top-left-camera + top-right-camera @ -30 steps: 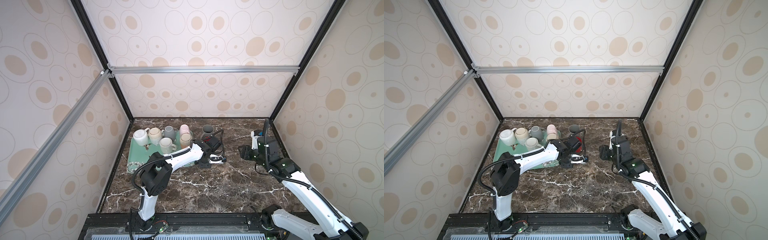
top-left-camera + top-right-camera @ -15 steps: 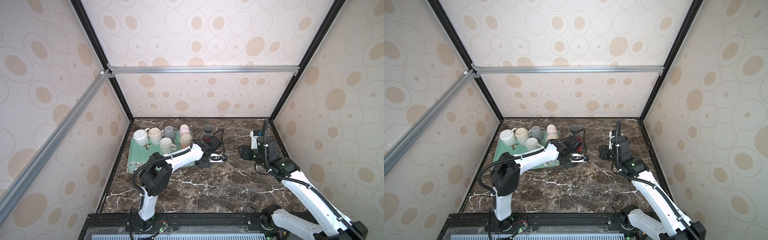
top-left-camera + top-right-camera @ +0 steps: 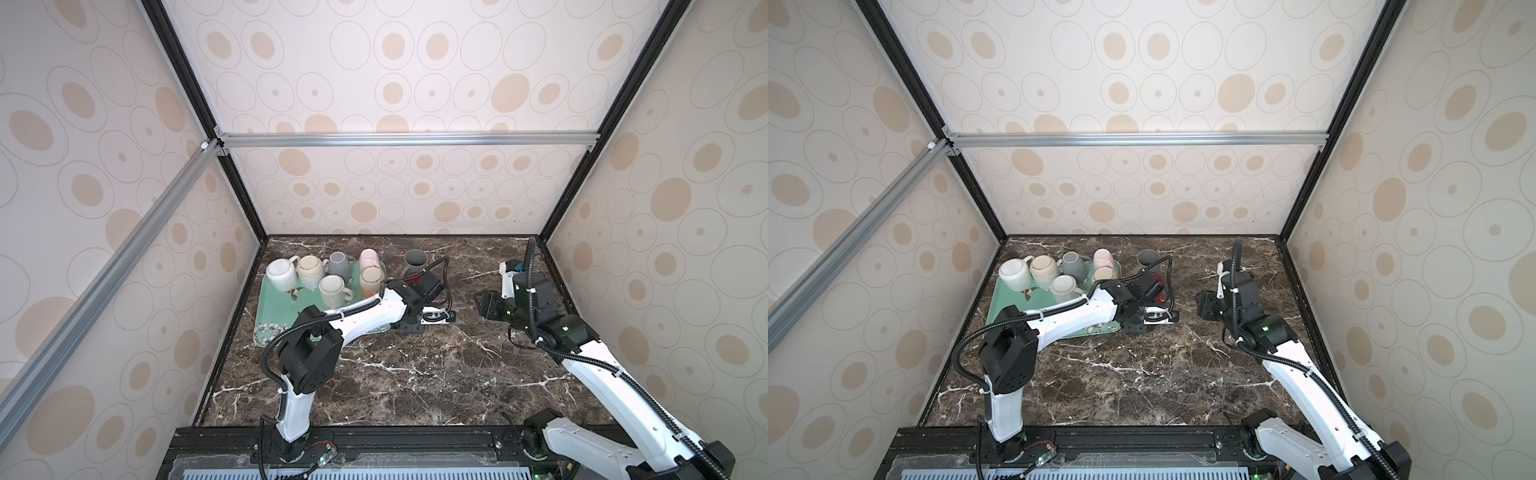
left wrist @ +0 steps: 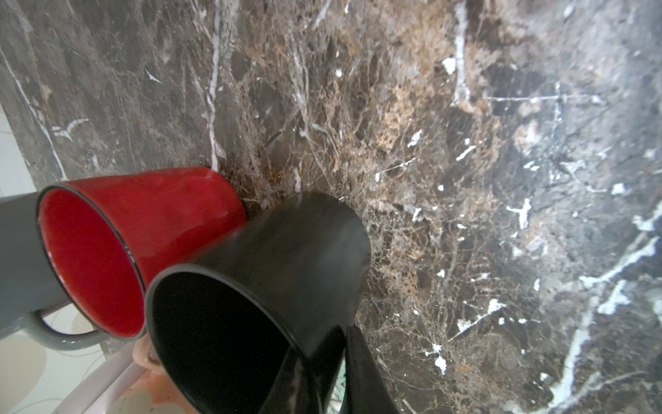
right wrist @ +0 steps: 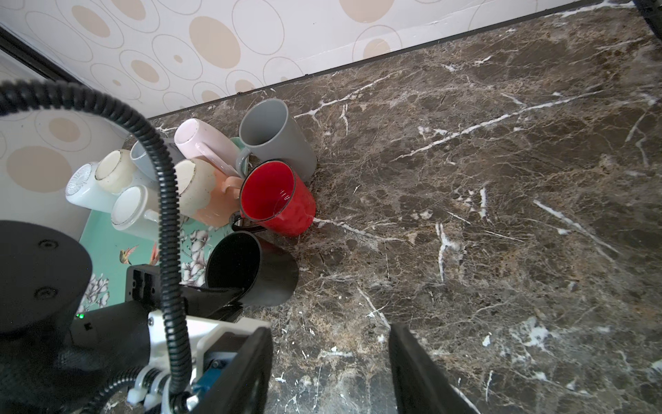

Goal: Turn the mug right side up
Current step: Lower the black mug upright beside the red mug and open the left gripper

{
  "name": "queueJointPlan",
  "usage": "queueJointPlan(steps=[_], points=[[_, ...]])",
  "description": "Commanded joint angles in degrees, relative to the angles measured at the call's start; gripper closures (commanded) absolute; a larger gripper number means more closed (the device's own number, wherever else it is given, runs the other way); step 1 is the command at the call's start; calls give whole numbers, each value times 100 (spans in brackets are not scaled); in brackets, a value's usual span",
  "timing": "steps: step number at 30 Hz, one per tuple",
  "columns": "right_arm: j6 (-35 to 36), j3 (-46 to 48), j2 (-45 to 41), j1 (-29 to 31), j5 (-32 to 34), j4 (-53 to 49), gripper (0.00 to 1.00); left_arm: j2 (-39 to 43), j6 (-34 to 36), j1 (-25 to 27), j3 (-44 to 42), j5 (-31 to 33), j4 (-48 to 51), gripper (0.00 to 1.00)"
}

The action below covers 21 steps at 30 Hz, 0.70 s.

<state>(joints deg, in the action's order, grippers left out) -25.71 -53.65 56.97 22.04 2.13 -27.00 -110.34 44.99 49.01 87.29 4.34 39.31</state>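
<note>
The black mug [image 5: 258,276] stands mouth-up on the bench [image 3: 415,374] just past the tray's [image 3: 274,316] 4 o'clock corner, with the red mug [image 5: 283,200] at its 12. The left hand's [image 4: 329,358] fingers [image 4: 361,376] are nearly together at its rim, grip impossible to tell, and the right hand [image 5: 331,333] gapes empty at its 3 o'clock.

Plain black mug [image 4: 286,258], red mug [image 5: 286,211], grey mug [image 5: 276,143], mint tray [image 5: 104,247] (flowers, hummingbirds), brown white-veined marble table [image 5: 465,215].

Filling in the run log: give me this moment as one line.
stage: black mug upright on table beside red mug | left gripper: jaws astride its wall, grip unclear | right gripper: open, empty
</note>
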Motion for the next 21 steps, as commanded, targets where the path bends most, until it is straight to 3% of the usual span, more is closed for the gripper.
queueJointPlan(steps=[1, 7, 21], points=[[-63, 21, 31, -31, -64, 81, 44, 393, 439, 47, -291, -138, -651, 85], [-46, -17, 16, -26, -52, -1, 44, 382, 789, 47, -423, -42, -1207, 84], [-120, -48, -63, -28, -11, -55, 44, 437, 965, 40, -71, 488, -1059, 63]])
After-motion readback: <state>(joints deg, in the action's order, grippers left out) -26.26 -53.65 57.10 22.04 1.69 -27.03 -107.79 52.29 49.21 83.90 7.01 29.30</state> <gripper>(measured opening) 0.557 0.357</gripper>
